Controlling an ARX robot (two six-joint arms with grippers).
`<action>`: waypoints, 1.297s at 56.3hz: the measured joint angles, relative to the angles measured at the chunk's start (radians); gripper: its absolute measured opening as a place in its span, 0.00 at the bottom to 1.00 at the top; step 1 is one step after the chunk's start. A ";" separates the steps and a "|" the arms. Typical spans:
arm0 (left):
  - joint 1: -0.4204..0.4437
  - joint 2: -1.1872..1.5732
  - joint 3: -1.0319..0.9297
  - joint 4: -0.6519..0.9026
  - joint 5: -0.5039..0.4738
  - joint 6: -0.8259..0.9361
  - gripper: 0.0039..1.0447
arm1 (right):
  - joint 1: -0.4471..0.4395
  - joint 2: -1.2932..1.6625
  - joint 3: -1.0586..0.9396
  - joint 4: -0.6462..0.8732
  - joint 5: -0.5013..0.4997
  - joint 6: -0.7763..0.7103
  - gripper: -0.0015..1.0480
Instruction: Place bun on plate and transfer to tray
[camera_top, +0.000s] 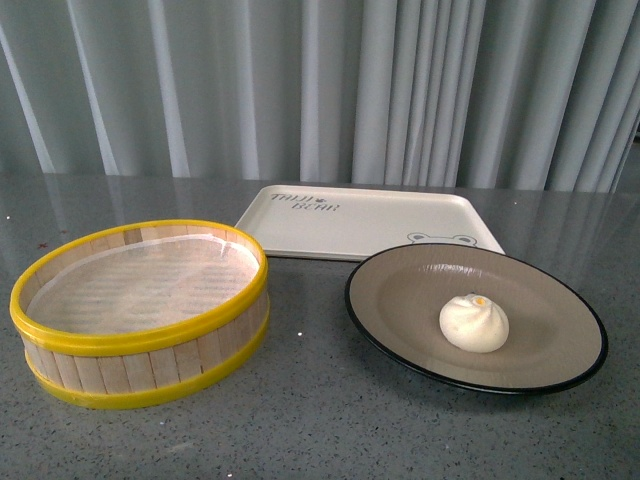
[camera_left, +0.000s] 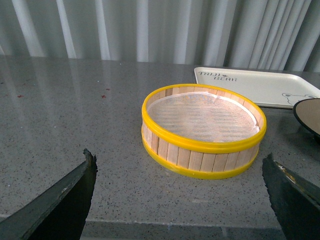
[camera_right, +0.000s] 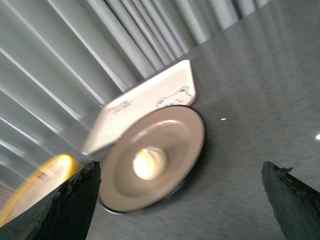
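Bun (camera_top: 474, 323) sits near the middle of the plate (camera_top: 560, 372), pleated top up with the orange dot showing, lying free of both grippers. The plate rests on the grey speckled table (camera_top: 320, 430), just in front of the tray (camera_top: 370, 222) and not on it. From the front view its far rim overlaps the tray's near edge by the bear face, so I cannot tell whether the two touch. Left gripper (camera_left: 179, 159) has its jaws spread wide with nothing held, its dark fingers (camera_left: 60, 200) hanging above the table. The steamer basket (camera_top: 140, 340) (yellow-rimmed, wooden slats, a pale liner inside) lies out ahead of the gap between them, well apart from both tips. Beyond it, off towards one jaw, come the tray's lettered corner and a sliver of the plate's rim. Right gripper (camera_right: 181, 167) is also parted wide and holds nothing — its view is blurred, yet the plate, with the bun as a bright blob in it, shows ahead of the gap. It is nearer one fingertip than the other and clear of both. The tray lies past the plate, and a smear of the basket's yellow rim shows just beyond that nearer tip. A pleated grey curtain (camera_top: 320, 90) stands behind the table.
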 joint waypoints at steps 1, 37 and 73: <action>0.000 0.000 0.000 0.000 0.000 0.000 0.94 | 0.010 0.029 0.006 0.022 0.006 0.023 0.92; 0.000 0.000 0.000 0.000 0.000 0.000 0.94 | 0.234 0.669 0.139 0.281 0.026 0.623 0.92; 0.000 0.000 0.000 0.000 0.000 0.000 0.94 | 0.154 0.834 0.253 0.309 -0.073 0.627 0.92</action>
